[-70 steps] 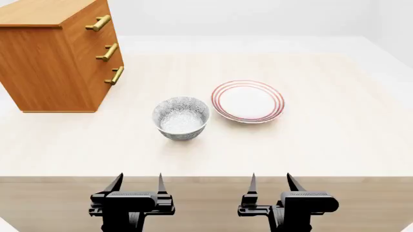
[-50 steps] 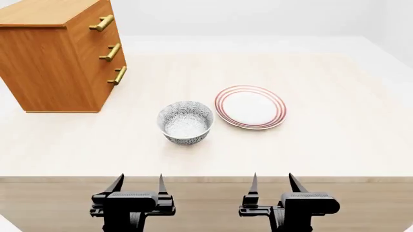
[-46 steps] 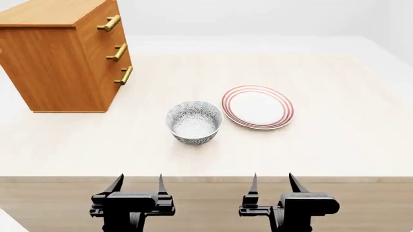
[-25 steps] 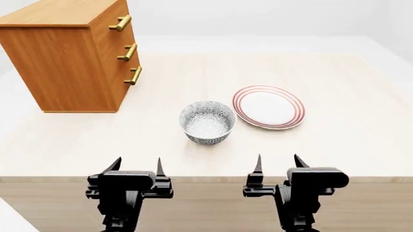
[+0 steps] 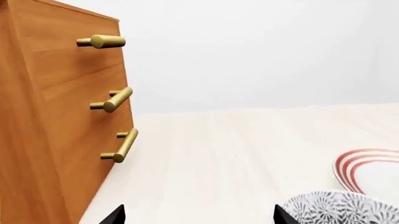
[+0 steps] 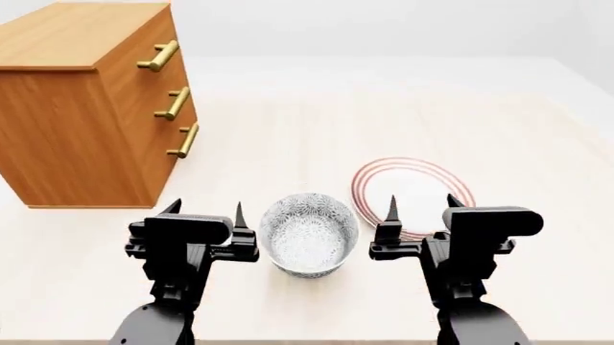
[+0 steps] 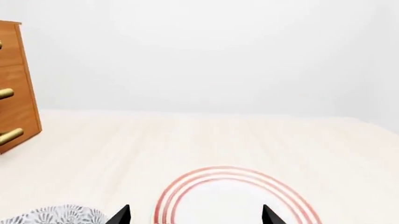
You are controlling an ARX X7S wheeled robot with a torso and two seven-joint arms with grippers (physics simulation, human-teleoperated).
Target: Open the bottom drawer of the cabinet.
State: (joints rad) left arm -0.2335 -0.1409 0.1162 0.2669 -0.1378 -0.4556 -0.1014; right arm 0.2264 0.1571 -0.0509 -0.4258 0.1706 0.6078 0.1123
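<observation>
Wood-grain cabinet (image 6: pixel 91 108) at table's far left, all drawers shut; bottom drawer (image 6: pixel 171 154) lowest, brass handle (image 5: pixel 121 145) standing proud. Rigid, likely sliding straight out; best pinched across the bar. Left gripper (image 6: pixel 206 219) and right gripper (image 6: pixel 420 212) agape, empty, flanking bowl (image 6: pixel 308 233), well short.

Both arms are held forward, level; the left pincer (image 6: pixel 205 215) and right pincer (image 6: pixel 420 209) are spread, nothing gripped.

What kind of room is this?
Probably no real room: a computer-made practice tabletop with blank white walls, holding just a wooden cabinet, a patterned bowl and a red-ringed plate.
</observation>
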